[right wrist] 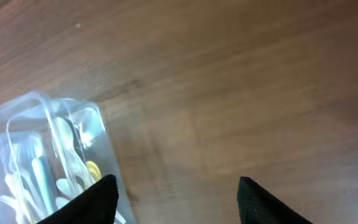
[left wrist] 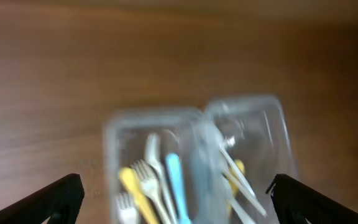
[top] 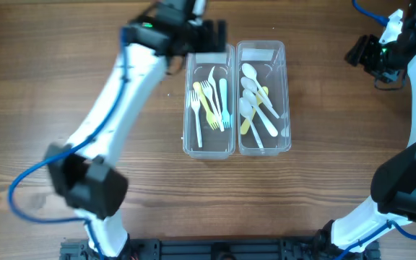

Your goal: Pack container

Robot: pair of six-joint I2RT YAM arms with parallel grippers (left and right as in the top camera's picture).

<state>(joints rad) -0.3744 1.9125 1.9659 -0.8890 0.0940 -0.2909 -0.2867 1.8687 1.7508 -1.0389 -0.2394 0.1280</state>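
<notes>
Sitting side by side at the middle of the wooden table (top: 49, 87), two clear tubs carry the load: the fork container (top: 209, 148) on the robot's left with its pale, yellow and blue forks (top: 211, 105), and the spoon container (top: 286, 94) on the right with its white and yellow spoons (top: 255, 101). Their inner walls run close along each other, though whether they touch is hard to tell. Both tubs lie with the long axis pointing straight away from the robot's base, short ends near and far.

The left gripper (left wrist: 176, 183) hangs over the far short end of the fork container, fingers spread wide with nothing between them. In its blurred wrist view both tubs' far ends fall inside the gap, the fork tub nearer the centre.

The right gripper (right wrist: 176, 190) is also spread and empty, out past the far right corner of the spoon container and well apart from it, with bare wood under its fingers and the tub off to its left.

No loose cutlery or lid shows on the table, so the packing looks close to done. The left arm is plainly the nearer, and any reach from it would run back along the fork tub's length towards the base
</notes>
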